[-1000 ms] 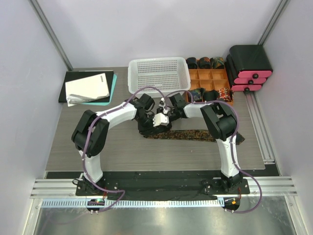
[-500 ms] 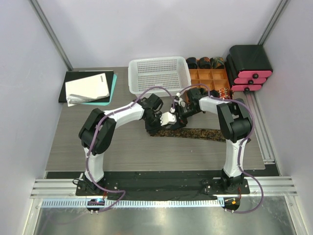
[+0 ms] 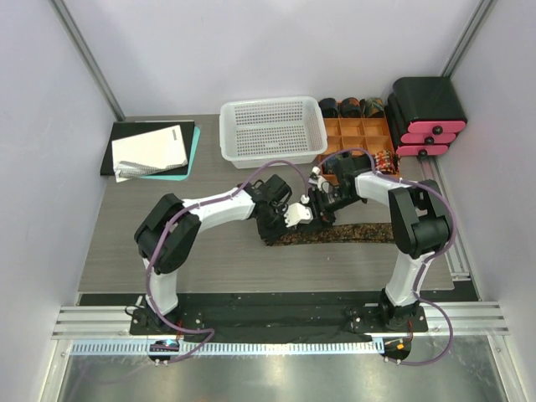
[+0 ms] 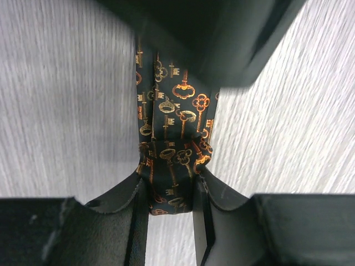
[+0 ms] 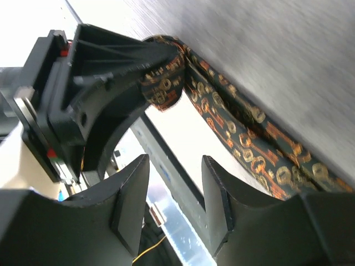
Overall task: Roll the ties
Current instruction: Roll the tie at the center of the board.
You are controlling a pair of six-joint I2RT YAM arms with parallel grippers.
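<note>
Tie [image 4: 176, 111] end rolled and pinched in left gripper [image 4: 169, 188]; right gripper [image 5: 175, 188] is part open just beside

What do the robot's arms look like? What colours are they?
Both look the same. The left arm and right arm are smooth white tubes joined by chunky black joints. A thin purple cable loops along each arm down to its base. The fingers are plain black plastic with curved inner faces. I can't see any writing on them.
</note>
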